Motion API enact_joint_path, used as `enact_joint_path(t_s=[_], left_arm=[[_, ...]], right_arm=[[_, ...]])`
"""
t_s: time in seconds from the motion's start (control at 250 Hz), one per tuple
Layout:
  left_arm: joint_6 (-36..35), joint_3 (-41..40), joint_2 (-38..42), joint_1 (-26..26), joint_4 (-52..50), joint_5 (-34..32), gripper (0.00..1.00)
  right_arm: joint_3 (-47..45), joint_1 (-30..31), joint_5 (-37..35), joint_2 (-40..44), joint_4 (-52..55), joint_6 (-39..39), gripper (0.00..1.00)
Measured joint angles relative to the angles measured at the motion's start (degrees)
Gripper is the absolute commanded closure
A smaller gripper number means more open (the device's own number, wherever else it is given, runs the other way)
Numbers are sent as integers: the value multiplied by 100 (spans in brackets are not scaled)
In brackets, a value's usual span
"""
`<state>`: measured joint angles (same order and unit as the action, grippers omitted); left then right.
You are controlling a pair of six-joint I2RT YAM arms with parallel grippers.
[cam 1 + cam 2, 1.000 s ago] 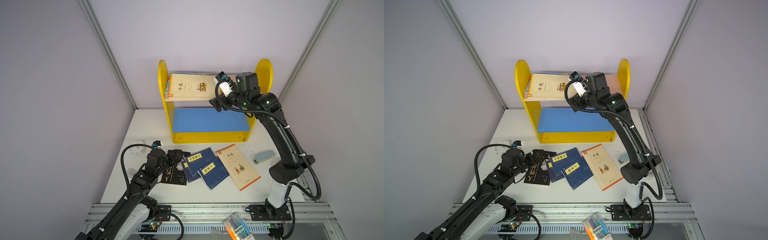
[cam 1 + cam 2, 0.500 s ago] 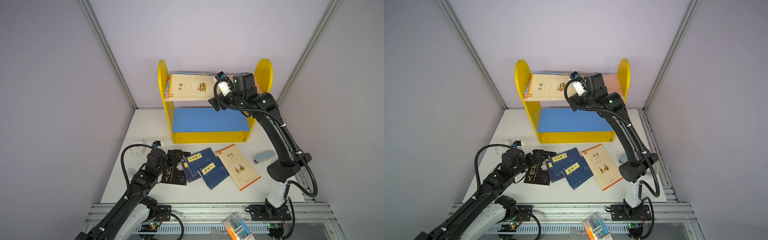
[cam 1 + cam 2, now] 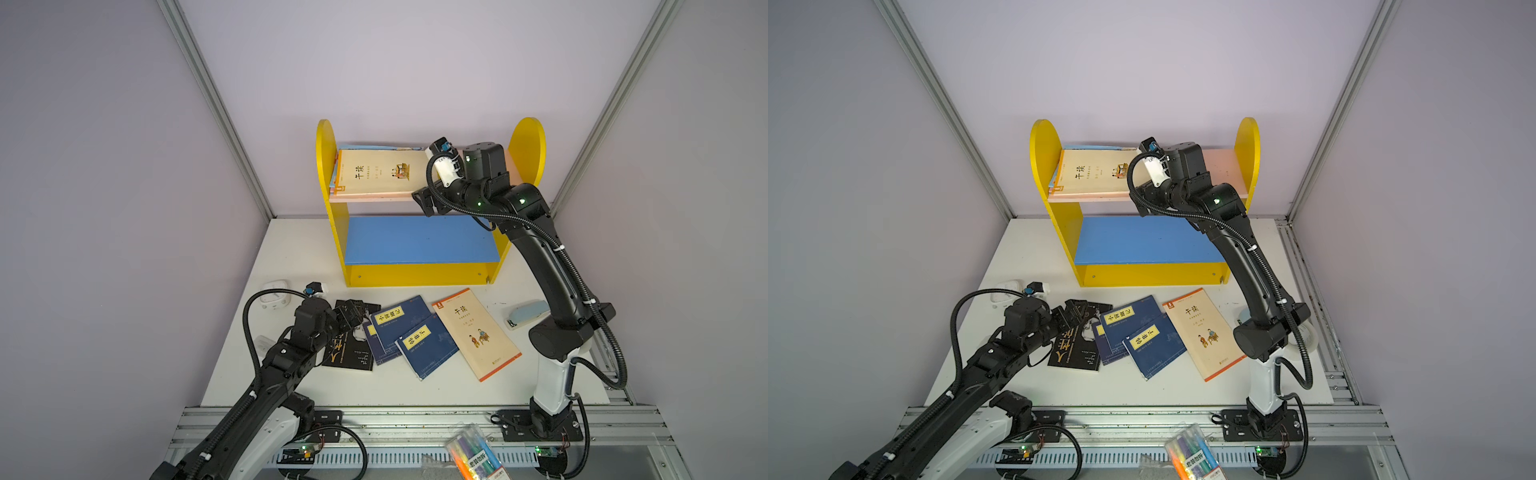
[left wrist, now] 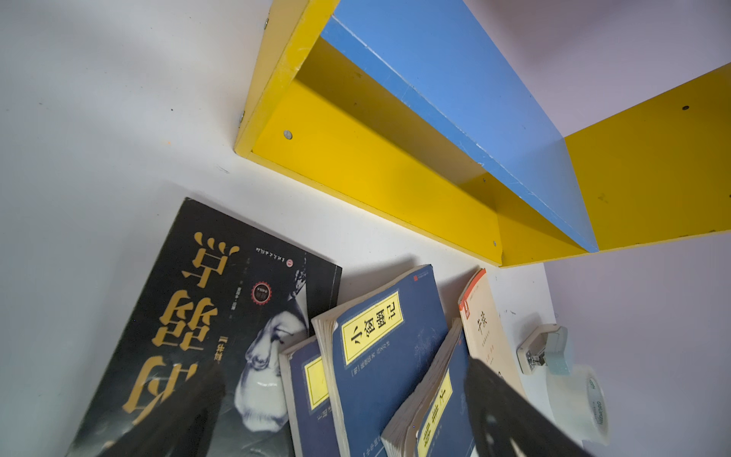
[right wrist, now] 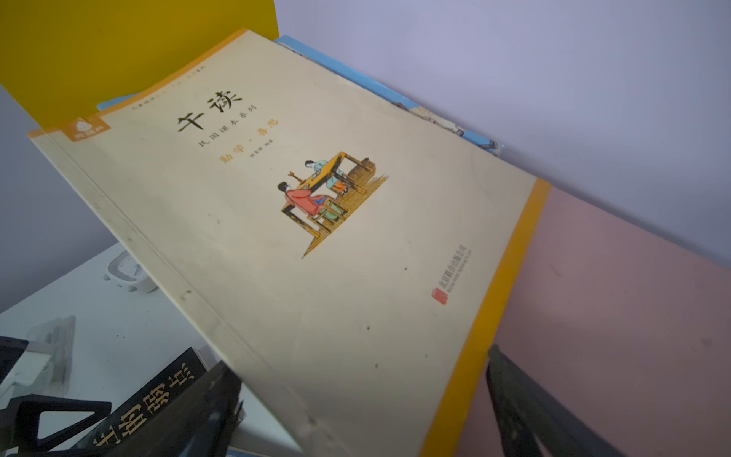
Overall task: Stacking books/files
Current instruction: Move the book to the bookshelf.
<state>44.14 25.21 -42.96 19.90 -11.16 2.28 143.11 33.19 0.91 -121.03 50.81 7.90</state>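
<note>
Both top views: yellow shelf (image 3: 328,216) taken as landmark. On its top board (image 3: 1225,174), shelved cream book (image 3: 378,172) capping a stack; blue edges beneath, number hidden. At that stack's front right corner, right gripper (image 3: 424,201), jaws wide, gripping nothing. On table (image 3: 291,257) in front of shelf, five loose: one black book (image 3: 353,357), three navy books (image 3: 399,322), one loose cream book (image 3: 473,332). Over black book's shelf-side end, left gripper (image 3: 349,316), jaws spread, empty.

Left wrist: black book directly below jaws, long axis running toward shelf; navy books just beside. Left arm judged nearer for next pick.

Right wrist: fingers (image 5: 514,395) either side of shelved cream book's corner, not pinching.
</note>
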Motion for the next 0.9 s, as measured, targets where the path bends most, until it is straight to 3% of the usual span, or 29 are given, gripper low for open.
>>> enact_joint_path(t_s=[0.499, 0.899], left_arm=[[-17, -15, -2, -50, 22, 63, 3], [-74, 42, -28, -76, 24, 90, 3]], right_arm=[[-133, 70, 94, 33, -162, -160, 2], [-944, 876, -820, 492, -1064, 730, 2]])
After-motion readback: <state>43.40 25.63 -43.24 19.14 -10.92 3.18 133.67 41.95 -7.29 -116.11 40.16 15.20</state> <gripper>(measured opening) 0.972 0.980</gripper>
